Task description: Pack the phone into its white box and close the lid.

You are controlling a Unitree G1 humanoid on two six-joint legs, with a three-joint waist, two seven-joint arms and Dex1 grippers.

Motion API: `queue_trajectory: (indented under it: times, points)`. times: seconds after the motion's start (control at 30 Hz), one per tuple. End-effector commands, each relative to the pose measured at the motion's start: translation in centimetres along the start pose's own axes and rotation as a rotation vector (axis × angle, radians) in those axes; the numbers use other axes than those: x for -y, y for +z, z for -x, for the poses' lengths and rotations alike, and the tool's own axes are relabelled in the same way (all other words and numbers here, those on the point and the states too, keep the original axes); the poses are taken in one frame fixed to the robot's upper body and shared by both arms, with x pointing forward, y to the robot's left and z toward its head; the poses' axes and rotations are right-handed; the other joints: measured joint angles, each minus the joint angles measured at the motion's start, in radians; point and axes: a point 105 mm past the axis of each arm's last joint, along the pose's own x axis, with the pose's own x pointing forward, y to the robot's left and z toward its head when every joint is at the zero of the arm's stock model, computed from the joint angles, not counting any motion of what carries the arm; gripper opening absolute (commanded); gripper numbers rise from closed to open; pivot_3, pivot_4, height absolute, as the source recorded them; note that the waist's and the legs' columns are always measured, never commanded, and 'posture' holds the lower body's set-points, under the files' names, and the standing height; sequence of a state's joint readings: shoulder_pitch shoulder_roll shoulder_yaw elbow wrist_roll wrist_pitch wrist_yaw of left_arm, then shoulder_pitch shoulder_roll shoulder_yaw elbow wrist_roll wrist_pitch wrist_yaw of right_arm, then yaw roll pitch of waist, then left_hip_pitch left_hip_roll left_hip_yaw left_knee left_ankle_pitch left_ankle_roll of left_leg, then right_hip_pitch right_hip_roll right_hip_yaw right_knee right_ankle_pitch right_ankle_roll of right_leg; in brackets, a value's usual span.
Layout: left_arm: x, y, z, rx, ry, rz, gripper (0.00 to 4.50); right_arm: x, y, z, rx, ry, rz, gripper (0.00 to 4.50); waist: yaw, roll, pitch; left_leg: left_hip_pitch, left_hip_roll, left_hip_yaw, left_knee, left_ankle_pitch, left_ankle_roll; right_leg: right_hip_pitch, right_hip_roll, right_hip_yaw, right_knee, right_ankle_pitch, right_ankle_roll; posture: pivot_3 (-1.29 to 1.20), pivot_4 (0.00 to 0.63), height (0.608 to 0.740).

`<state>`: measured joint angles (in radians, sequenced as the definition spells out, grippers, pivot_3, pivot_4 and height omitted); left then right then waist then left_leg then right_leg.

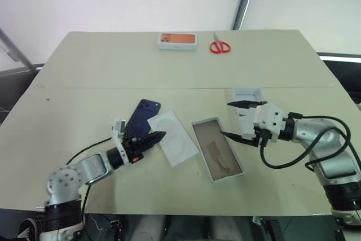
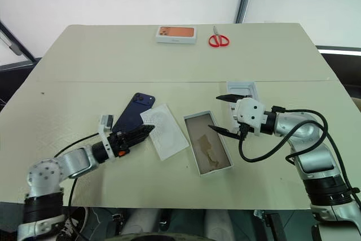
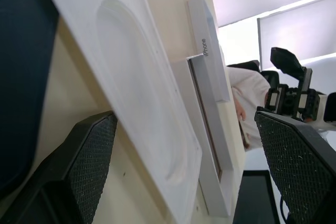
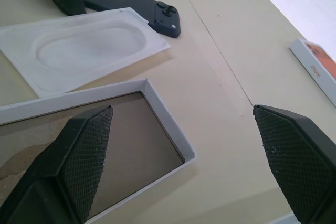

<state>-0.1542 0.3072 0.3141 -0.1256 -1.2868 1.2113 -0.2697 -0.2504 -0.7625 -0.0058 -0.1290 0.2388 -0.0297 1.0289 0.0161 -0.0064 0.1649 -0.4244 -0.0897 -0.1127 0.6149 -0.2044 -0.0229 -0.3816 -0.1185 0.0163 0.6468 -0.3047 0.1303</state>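
Here the phone [image 2: 133, 112] lies flat on the table [image 2: 113, 55], back up with its camera bump toward the far side, just beside the flat white insert [image 2: 164, 130], whose near edge seems to overlap or touch it. The left gripper [image 2: 135, 135] lies low at the phone's near end, its black fingers pointing toward the insert; in the left wrist view they stand wide apart with the insert between them, not gripped, so it holds nothing. The white box [image 2: 206, 149] sits open near the table's middle, its brownish floor bare, which suggests it is waiting to take the phone. The right gripper [image 2: 220, 114] hovers over the far end of the box, jaws spread wide and empty, likely posted there to steady the tray or receive the phone. The lid [image 2: 241, 90] rests behind that gripper, inside up, out of the way until the tray is filled. At the far edge a white box with an orange picture [image 2: 176, 34] and red scissors [image 2: 218, 39] lie well apart from the work. By this layout, packing has not begun: the insert must first be moved off the phone.
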Motion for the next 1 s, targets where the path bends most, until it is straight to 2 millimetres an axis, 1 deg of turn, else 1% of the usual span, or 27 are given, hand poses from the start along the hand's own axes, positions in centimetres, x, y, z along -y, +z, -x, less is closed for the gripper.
queue_trajectory:
  times: [0.03,0.13,0.17,0.23,0.27,0.3,0.33,0.47,0.6,0.73,0.87,0.97,1.0]
  points:
    - [-0.7,-1.1,-0.8,-0.043,0.042,0.026,4.41,0.3,0.8,0.0,0.027,-0.014,0.033,4.5,-0.002,0.0,0.0,0.0,0.0,0.0,0.0,0.0,0.0,0.0,0.0,0.0,0.0,0.0,0.0,0.0,0.15,0.74]
    - [-0.7,-1.6,-0.7,-0.062,0.043,0.032,4.41,0.3,0.9,0.1,0.026,-0.02,0.036,4.5,-0.002,0.0,0.0,0.0,0.0,0.0,0.0,0.0,0.0,0.0,0.0,0.0,0.0,0.0,0.0,0.0,0.15,0.74]
    - [-0.7,-1.8,-0.6,-0.072,0.044,0.037,4.18,0.4,0.9,0.1,0.024,-0.023,0.037,4.5,-0.002,0.0,0.0,0.0,0.0,0.0,0.0,0.0,0.0,0.0,0.0,0.0,0.0,0.0,0.0,0.0,0.15,0.74]
    - [-0.9,-2.0,-0.3,-0.081,0.05,0.042,3.57,0.4,0.9,0.2,0.024,-0.026,0.038,4.5,-0.004,0.0,0.0,0.0,0.0,0.0,0.0,0.0,0.0,0.0,0.0,0.0,0.0,0.0,0.0,0.0,0.15,0.74]
    - [-1.0,-2.0,-0.3,-0.08,0.05,0.053,3.12,0.4,0.9,0.2,0.024,-0.027,0.037,4.5,-0.004,0.0,0.0,0.0,0.0,0.0,0.0,0.0,0.0,0.0,0.0,0.0,0.0,0.0,0.0,0.0,0.15,0.74]
    - [-1.2,-2.1,-0.2,-0.083,0.058,0.059,2.56,0.4,0.9,0.2,0.025,-0.028,0.038,4.5,-0.004,0.0,0.0,0.0,0.0,0.0,0.0,0.0,0.0,0.0,0.0,0.0,0.0,0.0,0.0,0.0,0.15,0.74]
    - [-1.3,-2.1,-0.2,-0.083,0.061,0.064,2.15,0.4,0.9,0.2,0.025,-0.029,0.038,4.5,-0.004,0.0,0.0,0.0,0.0,0.0,-0.001,0.0,0.0,0.0,0.0,0.0,0.0,0.0,0.0,0.0,0.15,0.74]
    - [-1.6,-2.0,-0.1,-0.089,0.075,0.068,0.05,0.4,1.0,0.2,0.024,-0.03,0.037,4.5,-0.002,0.001,-0.001,0.001,0.0,0.0,-0.001,0.0,0.0,0.001,0.0,-0.001,0.0,0.0,0.0,0.0,0.15,0.74]
    - [-2.0,-2.1,-0.1,-0.096,0.098,0.068,0.01,0.4,1.0,0.2,0.025,-0.032,0.039,4.5,-0.003,0.002,-0.001,0.005,0.0,0.0,-0.001,0.0,0.0,0.005,0.0,-0.001,0.0,-0.002,-0.003,0.0,0.15,0.74]
    - [-1.9,-2.1,-0.2,-0.099,0.092,0.063,0.01,0.5,1.0,0.2,0.024,-0.036,0.043,4.5,-0.003,0.002,-0.001,0.006,0.0,0.0,-0.001,0.0,0.0,0.006,0.0,0.0,0.0,-0.002,-0.003,0.0,0.15,0.74]
    - [-1.3,-1.3,-0.1,-0.078,0.071,0.044,0.01,0.5,1.0,0.2,0.023,-0.037,0.037,4.5,-0.003,0.002,-0.001,0.007,0.0,0.0,-0.001,0.0,0.0,0.006,0.0,-0.001,0.0,-0.002,-0.003,0.0,0.15,0.74]
    - [-0.3,0.3,0.4,-0.05,0.035,0.022,0.01,0.0,1.2,0.3,0.036,-0.018,-0.002,4.5,-0.003,0.001,0.0,0.006,0.001,0.0,-0.001,0.0,0.0,0.006,0.0,-0.001,0.0,-0.002,-0.003,0.0,0.15,0.74]
    - [0.3,0.9,0.7,-0.054,0.026,-0.011,0.01,-0.3,1.4,0.4,0.045,0.0,-0.039,4.5,-0.004,0.0,0.0,0.006,0.001,0.0,-0.001,0.0,0.0,0.006,0.0,-0.001,0.0,-0.002,-0.003,0.0,0.15,0.74]
